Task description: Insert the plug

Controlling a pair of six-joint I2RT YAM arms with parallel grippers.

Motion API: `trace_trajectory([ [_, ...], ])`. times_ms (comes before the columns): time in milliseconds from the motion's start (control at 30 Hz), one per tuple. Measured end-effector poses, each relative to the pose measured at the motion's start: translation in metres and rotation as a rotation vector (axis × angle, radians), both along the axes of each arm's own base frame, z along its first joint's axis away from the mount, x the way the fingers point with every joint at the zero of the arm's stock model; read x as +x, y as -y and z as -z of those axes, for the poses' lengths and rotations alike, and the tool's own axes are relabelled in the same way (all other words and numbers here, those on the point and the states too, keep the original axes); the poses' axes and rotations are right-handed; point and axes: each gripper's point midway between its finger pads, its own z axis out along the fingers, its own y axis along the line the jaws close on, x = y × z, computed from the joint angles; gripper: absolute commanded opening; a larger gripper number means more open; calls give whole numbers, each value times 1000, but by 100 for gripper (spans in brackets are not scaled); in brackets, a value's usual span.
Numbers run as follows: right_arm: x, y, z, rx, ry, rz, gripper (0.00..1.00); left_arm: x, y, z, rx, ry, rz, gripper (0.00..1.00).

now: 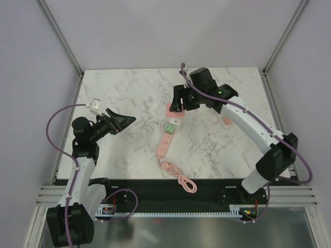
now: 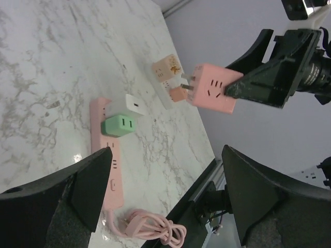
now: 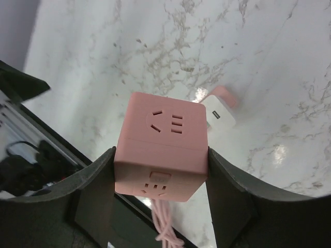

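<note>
Your right claw (image 3: 161,170) pinched the pink cube plug (image 3: 160,129) between both fingers, prongs clear, held aloft. Your left claw (image 2: 165,155) stood spread wide, gripping nothing. The pink power strip (image 2: 106,165) lay just ahead of it.

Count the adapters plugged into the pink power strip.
2: a green square adapter on the pink power strip, and a white square adapter beyond it at the strip's far end. None appear hidden.
</note>
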Motion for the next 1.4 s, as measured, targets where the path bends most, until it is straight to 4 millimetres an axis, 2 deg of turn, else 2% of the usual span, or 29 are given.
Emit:
trace_trajectory([
  [67, -1, 6, -24, 142, 8, 116, 0, -6, 12, -15, 3, 75, 51, 95],
  [133, -9, 2, -45, 303, 10, 189, 0, -13, 24, -26, 7, 130, 96, 96],
  [233, -29, -6, -59, 542, -43, 256, 0, -28, 53, -44, 9, 203, 194, 97],
  [300, -36, -11, -57, 662, -100, 298, 0, -40, 73, -56, 17, 261, 249, 98],
  [467, -37, -16, -36, 776, -211, 417, 0, -57, 106, -85, 47, 409, 290, 99],
  [567, -41, -21, -40, 825, -235, 442, 0, -52, 112, -92, 66, 444, 268, 99],
  [700, -46, -27, -66, 938, -231, 439, 0, -43, 125, -81, 110, 433, 243, 99],
  [767, -47, -25, -72, 976, -222, 450, 0, -39, 131, -76, 137, 432, 231, 99],
  [967, -46, -27, -72, 1019, -219, 491, 0, -28, 135, -76, 211, 469, 148, 98],
  [1200, -55, -34, -66, 1046, -251, 484, 0, -17, 130, -72, 293, 493, 74, 97],
  [1400, -65, -29, -63, 1042, -257, 477, 0, -18, 120, -69, 357, 513, 45, 98],
])
